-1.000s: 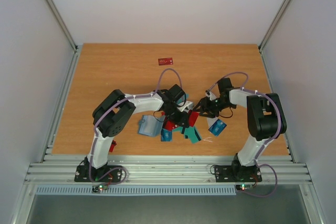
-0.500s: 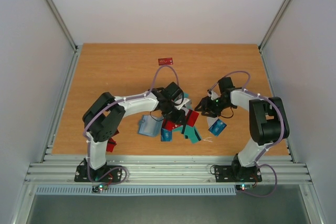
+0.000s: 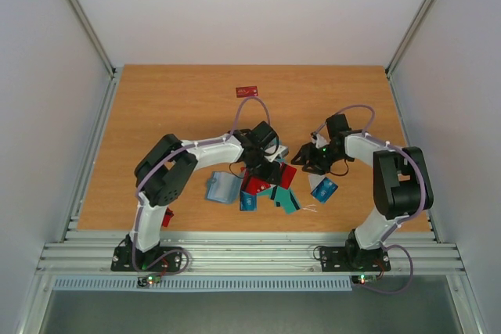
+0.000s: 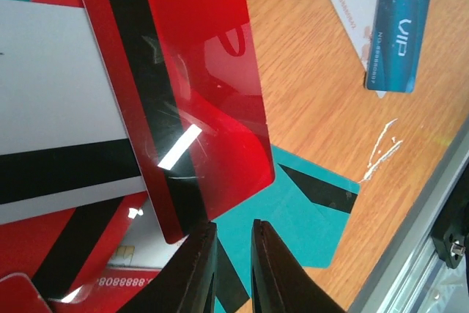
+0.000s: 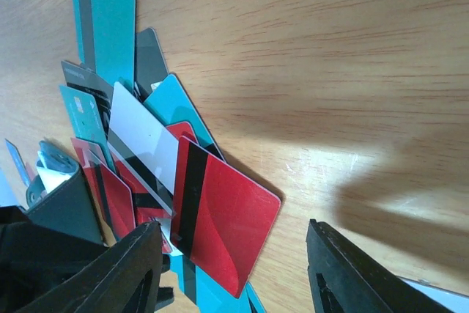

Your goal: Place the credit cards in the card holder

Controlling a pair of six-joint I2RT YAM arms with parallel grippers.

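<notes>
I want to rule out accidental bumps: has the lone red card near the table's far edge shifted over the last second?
No. The lone red card lies at the same spot and angle relative to the far edge of the table.

red striped card (image 5: 220, 232) atop fanned cards (image 5: 143, 141), fingers (image 5: 344, 276) apart, wooden table (image 5: 330, 71)
</notes>
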